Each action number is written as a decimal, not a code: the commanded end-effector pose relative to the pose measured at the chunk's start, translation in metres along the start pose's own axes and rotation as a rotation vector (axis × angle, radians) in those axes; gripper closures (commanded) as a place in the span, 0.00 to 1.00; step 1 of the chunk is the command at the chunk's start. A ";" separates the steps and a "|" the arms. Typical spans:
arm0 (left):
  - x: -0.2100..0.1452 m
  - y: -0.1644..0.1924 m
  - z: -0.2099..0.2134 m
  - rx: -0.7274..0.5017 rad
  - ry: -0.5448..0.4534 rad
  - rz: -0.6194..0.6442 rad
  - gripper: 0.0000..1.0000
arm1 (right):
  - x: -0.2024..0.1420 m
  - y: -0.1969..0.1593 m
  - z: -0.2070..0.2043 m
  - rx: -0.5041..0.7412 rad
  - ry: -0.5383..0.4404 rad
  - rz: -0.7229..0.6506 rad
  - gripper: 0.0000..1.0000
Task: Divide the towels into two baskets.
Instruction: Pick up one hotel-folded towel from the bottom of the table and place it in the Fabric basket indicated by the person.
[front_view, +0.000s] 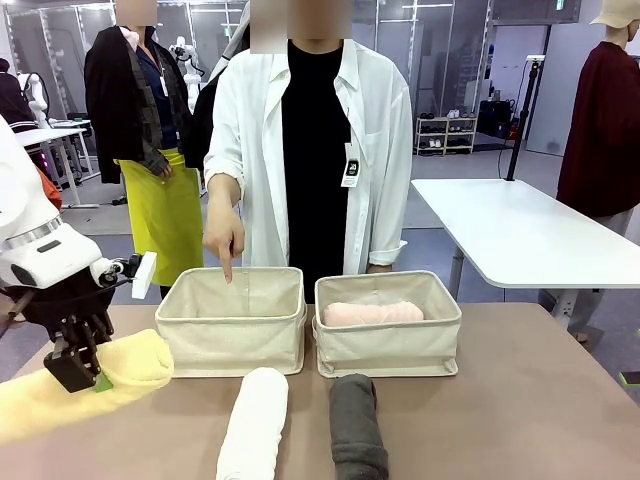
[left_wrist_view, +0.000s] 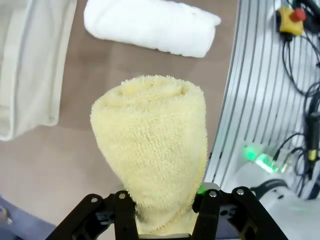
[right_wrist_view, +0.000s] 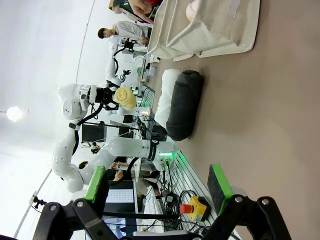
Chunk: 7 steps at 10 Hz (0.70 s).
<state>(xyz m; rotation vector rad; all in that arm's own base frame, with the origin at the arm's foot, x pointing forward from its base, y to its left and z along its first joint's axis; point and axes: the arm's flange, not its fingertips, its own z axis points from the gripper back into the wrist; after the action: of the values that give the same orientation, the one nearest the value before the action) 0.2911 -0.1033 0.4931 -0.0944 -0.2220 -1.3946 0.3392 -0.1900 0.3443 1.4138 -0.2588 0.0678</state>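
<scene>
one towel binned, three left to sort

the left gripper (front_view: 82, 372) is clamped on the pale yellow towel (front_view: 125, 362), whose far end lies just beside the left basket (front_view: 232, 335). that basket is empty, and a person's hand (front_view: 224, 238) points into it. the white towel (front_view: 255, 420) and dark grey towel (front_view: 356, 428) lie on the table (front_view: 540, 400) before the baskets. the pale pink towel (front_view: 372, 313) lies in the right basket (front_view: 388, 348). the right gripper (right_wrist_view: 159, 184) stands spread, holding nothing.
</scene>
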 end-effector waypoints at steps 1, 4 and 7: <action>-0.033 -0.038 -0.034 -0.033 -0.065 -0.050 1.00 | -0.003 0.004 -0.001 -0.009 0.000 0.004 0.00; 0.000 0.000 0.000 0.000 0.000 0.000 1.00 | -0.003 0.004 -0.001 -0.009 0.000 0.004 0.00; -0.003 0.000 -0.002 -0.003 -0.008 -0.023 0.63 | -0.003 0.004 -0.001 -0.009 0.000 0.004 0.00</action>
<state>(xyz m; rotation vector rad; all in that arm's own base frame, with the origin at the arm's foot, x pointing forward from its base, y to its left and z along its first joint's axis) 0.2904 -0.1005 0.4906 -0.1006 -0.2273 -1.4146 0.3392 -0.1900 0.3443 1.4138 -0.2588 0.0678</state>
